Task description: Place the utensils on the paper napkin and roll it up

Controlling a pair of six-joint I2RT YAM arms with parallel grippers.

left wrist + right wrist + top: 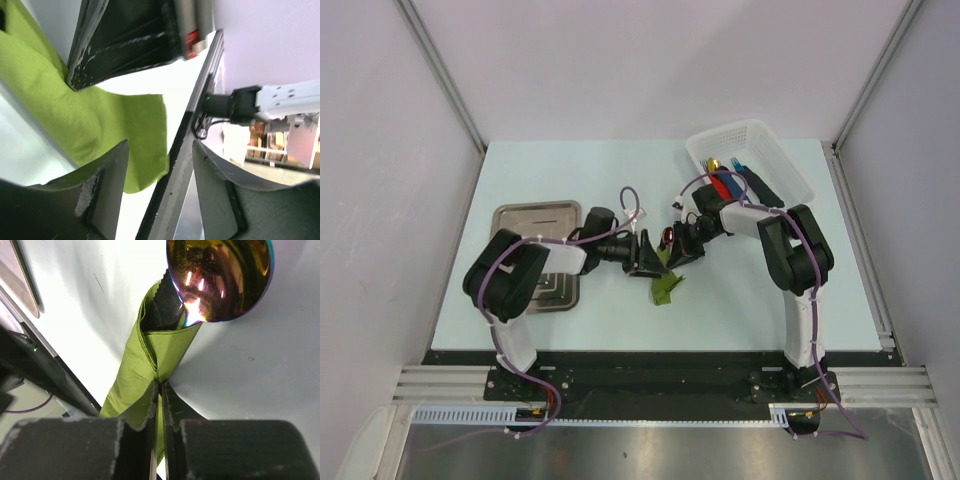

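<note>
- The silver metal tray [525, 215] lies at the left of the pale table [580, 170], partly under the left arm.
- The left gripper [642, 252] is in the middle of the top view. Its jaws stand wide apart and nothing is between them. In the left wrist view a green edge passes behind one finger [100, 195]; I cannot tell if they touch.
- The paper napkin [665, 287] lies just right of the middle, below both grippers, wrapped into a loose roll.
- A spoon [220, 280] sticks out of the roll's upper end. Its rainbow-shiny bowl is bare and its handle is hidden inside the paper.
- The right gripper [160, 400] has its jaws almost together and pinches a fold of the napkin.
- A white basket [780, 155] stands at the upper right, with red and blue pieces inside.
</note>
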